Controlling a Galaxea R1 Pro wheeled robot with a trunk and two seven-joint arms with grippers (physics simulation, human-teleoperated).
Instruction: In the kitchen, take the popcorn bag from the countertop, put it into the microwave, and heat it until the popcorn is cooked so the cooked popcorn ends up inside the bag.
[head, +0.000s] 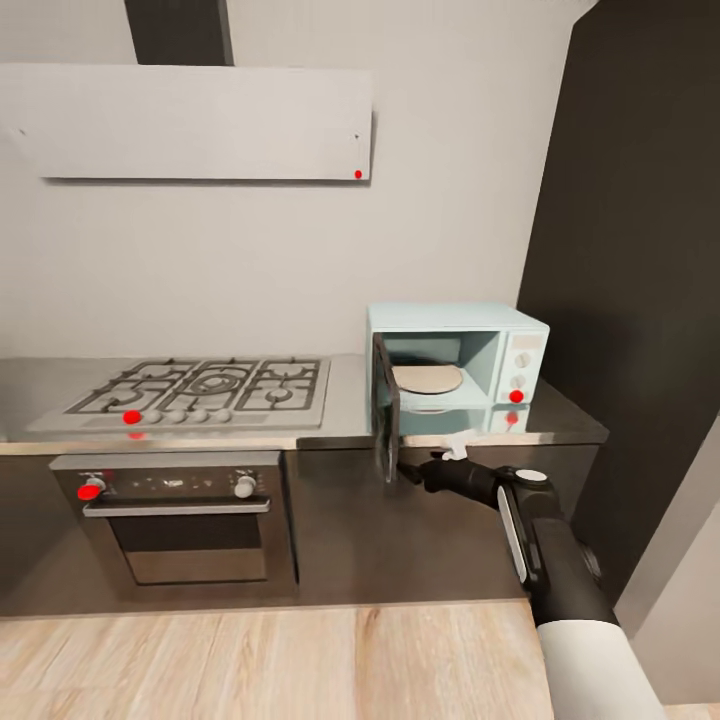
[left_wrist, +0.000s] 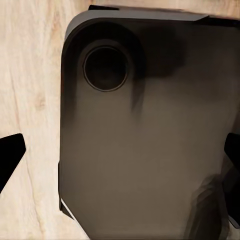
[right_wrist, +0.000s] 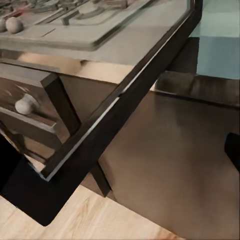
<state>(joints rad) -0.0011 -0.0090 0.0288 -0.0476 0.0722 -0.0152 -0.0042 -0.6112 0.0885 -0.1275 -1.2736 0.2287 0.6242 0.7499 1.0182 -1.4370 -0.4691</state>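
While no writing or brand can be read on anything, the microwave stands on the counter, just beyond and slightly right of the right end effector. Its door hangs swung out toward the robot, seen nearly edge-on, with the lower corner beside the end effector. Whether that end effector is clenched or released cannot be told; in the right wrist view the door's dark frame runs slantwise right in front of it. Inside the cavity lies a round pale plate. The box's long axis runs left to right, its mouth facing the robot. A red button sits low on the panel. The left end effector is released, over a dark robot body and wooden floor. Left of the microwave lies a hob.
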